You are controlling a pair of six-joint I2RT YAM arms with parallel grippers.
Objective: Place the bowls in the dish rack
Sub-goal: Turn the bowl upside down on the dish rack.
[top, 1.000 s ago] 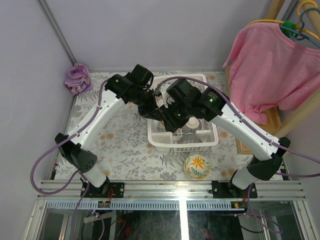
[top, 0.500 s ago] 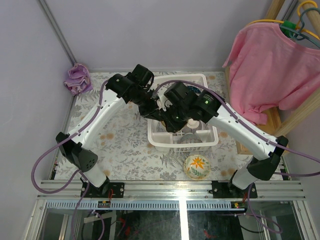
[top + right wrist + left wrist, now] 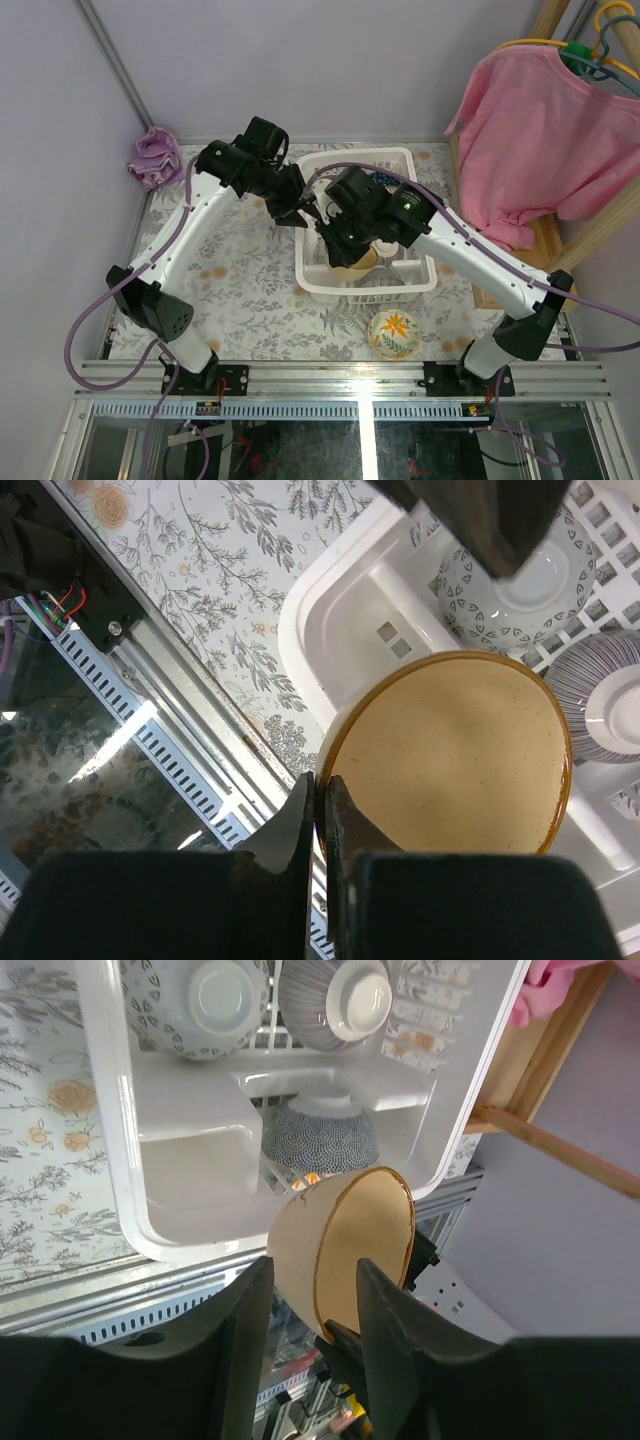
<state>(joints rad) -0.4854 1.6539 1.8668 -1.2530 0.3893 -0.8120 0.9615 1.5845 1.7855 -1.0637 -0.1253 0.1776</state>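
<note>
My right gripper [image 3: 320, 785] is shut on the rim of a tan bowl [image 3: 455, 755], which it holds on edge over the near end of the white dish rack [image 3: 318, 285]. In the left wrist view the same tan bowl [image 3: 345, 1240] sits just beyond my left gripper [image 3: 313, 1270], whose jaws are open and clear of it. Inside the dish rack [image 3: 190, 1150] lie a leaf-patterned bowl [image 3: 195, 1000], a striped bowl [image 3: 335, 1000] and a blue scale-patterned bowl [image 3: 322, 1135], all upside down. A yellow flowered bowl [image 3: 393, 333] rests on the table in front of the rack.
A bunched pink cloth [image 3: 155, 158] lies at the table's far left corner. A pink shirt [image 3: 545, 140] hangs on a wooden stand [image 3: 548, 240] to the right of the rack. The metal rail [image 3: 160, 710] runs along the table's near edge.
My right gripper has closed on the tan bowl's rim. My left gripper has opened, let the bowl go and drawn back to the left.
</note>
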